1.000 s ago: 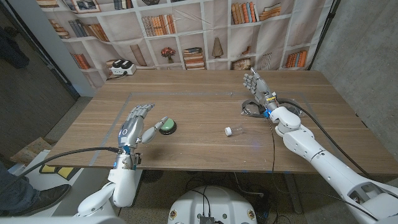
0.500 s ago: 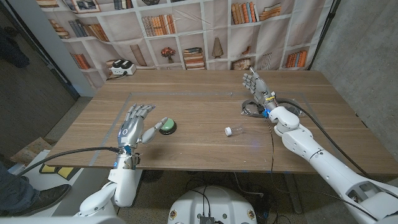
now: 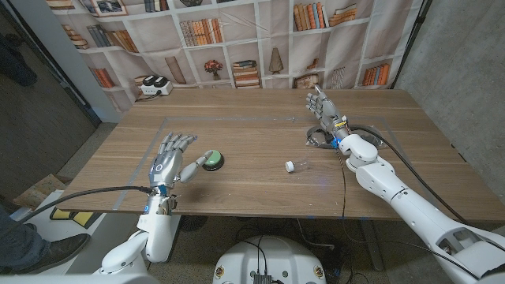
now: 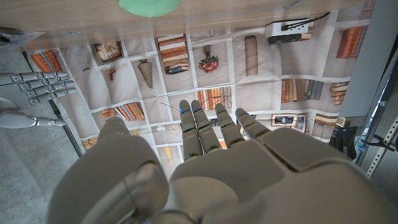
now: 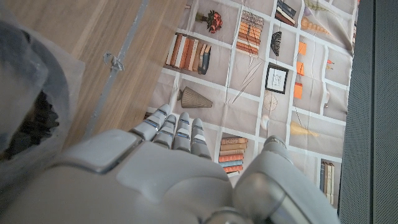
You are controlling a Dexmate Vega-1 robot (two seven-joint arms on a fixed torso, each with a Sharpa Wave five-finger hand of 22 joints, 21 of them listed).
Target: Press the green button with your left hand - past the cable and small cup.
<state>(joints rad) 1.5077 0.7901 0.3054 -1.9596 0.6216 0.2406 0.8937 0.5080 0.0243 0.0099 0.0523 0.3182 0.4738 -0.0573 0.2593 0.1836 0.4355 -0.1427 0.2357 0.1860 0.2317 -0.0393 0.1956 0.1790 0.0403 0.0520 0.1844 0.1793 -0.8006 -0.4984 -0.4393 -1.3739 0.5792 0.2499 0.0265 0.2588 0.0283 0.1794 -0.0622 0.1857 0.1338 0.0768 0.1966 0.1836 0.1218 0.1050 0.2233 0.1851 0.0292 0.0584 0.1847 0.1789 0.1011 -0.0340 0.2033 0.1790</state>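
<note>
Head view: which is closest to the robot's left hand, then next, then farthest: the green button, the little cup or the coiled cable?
From the left hand:
1. Green button, right beside its thumb.
2. Small cup, mid-table, lying on its side.
3. Cable, farthest, by the right hand.

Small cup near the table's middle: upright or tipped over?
Tipped: the small cup lies on its side on the table in the head view.
</note>
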